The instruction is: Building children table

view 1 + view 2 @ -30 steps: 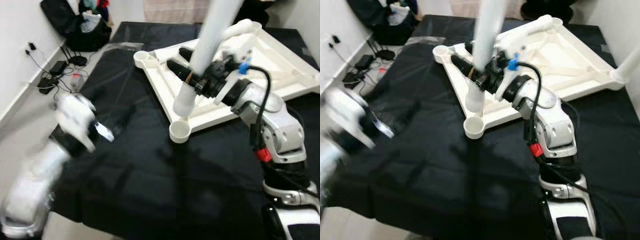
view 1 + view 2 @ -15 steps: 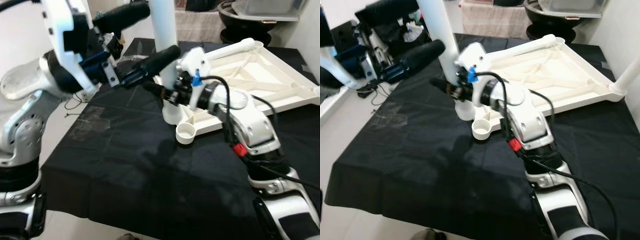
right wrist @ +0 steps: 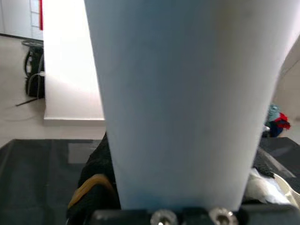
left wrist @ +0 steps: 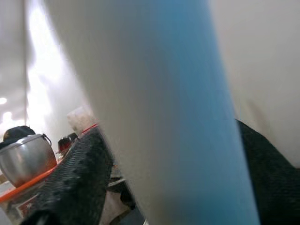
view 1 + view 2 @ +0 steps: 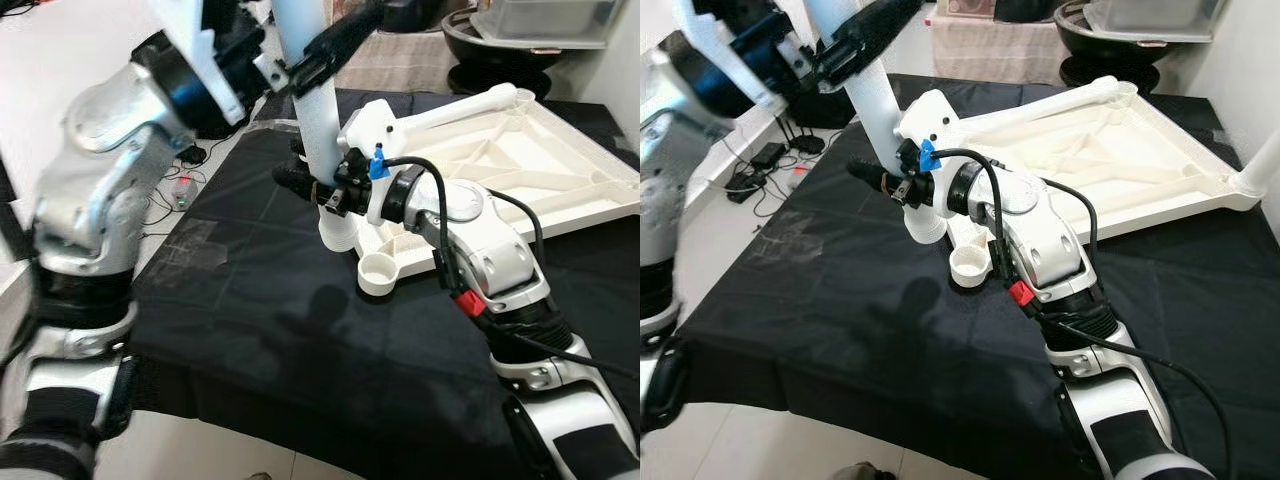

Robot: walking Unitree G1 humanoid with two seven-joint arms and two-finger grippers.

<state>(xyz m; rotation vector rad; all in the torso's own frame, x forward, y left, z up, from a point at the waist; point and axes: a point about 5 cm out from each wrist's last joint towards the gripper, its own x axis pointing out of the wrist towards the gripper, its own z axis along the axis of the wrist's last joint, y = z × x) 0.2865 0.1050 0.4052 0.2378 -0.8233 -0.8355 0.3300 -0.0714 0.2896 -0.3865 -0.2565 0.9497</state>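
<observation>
While you look through the left eye view, you see the white table leg point(image 5: 318, 130) standing nearly upright at upper centre of the frame, its lower end seated at a corner of the upturned white tabletop point(image 5: 520, 150), which lies on the desk point(image 5: 250, 320) over a black cloth. Your right gripper point(image 5: 318, 188) clasps the leg low down, one black finger poking out to the left of it. Your left gripper point(image 5: 315, 62) holds the same leg higher up, at the top of the frame, its fingers closed around it. An empty round socket point(image 5: 378, 272) sits at the tabletop's near corner, just below and right of the leg's base.

Through the right eye view, you get the same scene, with cables point(image 5: 765, 160) on the floor at the left edge.

Through the left wrist view, the leg runs close across the frame as a pale bluish column, with a black finger point(image 4: 75, 183) pressed beside it at lower left.

Through the right wrist view, the leg fills the centre, a black finger point(image 3: 96, 180) hugging its left side at the bottom.
</observation>
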